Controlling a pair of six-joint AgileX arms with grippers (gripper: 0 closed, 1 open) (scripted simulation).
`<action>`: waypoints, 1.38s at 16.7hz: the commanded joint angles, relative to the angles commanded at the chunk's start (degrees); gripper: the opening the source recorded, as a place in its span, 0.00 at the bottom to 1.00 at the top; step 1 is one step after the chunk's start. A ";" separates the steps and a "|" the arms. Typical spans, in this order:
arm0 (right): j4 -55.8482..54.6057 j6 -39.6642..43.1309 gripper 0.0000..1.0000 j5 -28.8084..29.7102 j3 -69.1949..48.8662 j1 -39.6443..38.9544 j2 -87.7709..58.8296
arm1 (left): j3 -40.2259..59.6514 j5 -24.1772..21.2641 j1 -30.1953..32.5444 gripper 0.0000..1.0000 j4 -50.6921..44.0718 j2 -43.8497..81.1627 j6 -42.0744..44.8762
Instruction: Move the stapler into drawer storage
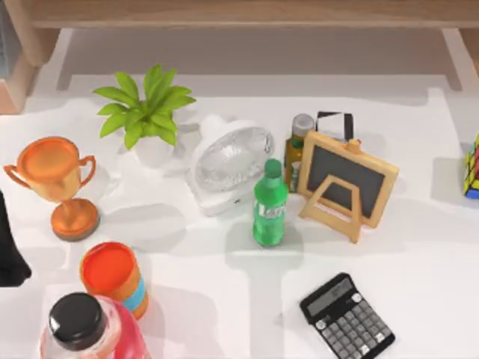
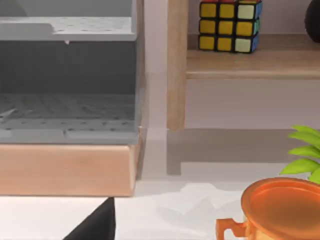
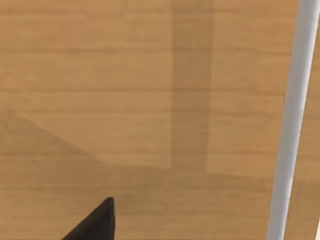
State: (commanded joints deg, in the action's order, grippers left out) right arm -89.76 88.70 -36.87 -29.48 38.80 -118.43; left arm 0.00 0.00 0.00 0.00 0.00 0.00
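The left arm (image 1: 10, 247) sits at the table's 9 o'clock edge. Its gripper (image 2: 96, 226) faces a grey drawer unit (image 2: 67, 75), and its grip cannot be told. A trophy (image 1: 56, 179) stands beside the arm, a fan (image 1: 228, 164) near centre, a calculator (image 1: 346, 317) at 5 o'clock and a cube (image 1: 471, 168) at 3 o'clock. The right gripper (image 3: 96, 223) hangs over wood, its grip also unclear. The stapler's place cannot be told.

Simulated office desk: calculator (image 1: 347, 318), trophy (image 1: 56, 179), desk fan (image 1: 230, 163).
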 joint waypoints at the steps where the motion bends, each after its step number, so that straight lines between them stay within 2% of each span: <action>1: 0.32 0.17 1.00 -0.48 0.05 0.47 0.26 | 0.00 0.00 0.00 1.00 0.00 0.00 0.00; 5: 0.44 0.26 1.00 -0.68 0.08 0.66 0.36 | 0.00 0.00 0.00 1.00 0.00 0.00 0.00; 18: 0.44 0.26 0.02 -0.68 0.08 0.66 0.36 | 0.00 0.00 0.00 1.00 0.00 0.00 0.00; 23: 0.44 0.26 0.00 -0.68 0.08 0.66 0.36 | 0.00 0.00 0.00 1.00 0.00 0.00 0.00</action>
State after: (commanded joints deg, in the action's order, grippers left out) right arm -89.32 88.97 -37.55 -29.40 39.47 -118.07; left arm 0.00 0.00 0.00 0.00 0.00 0.00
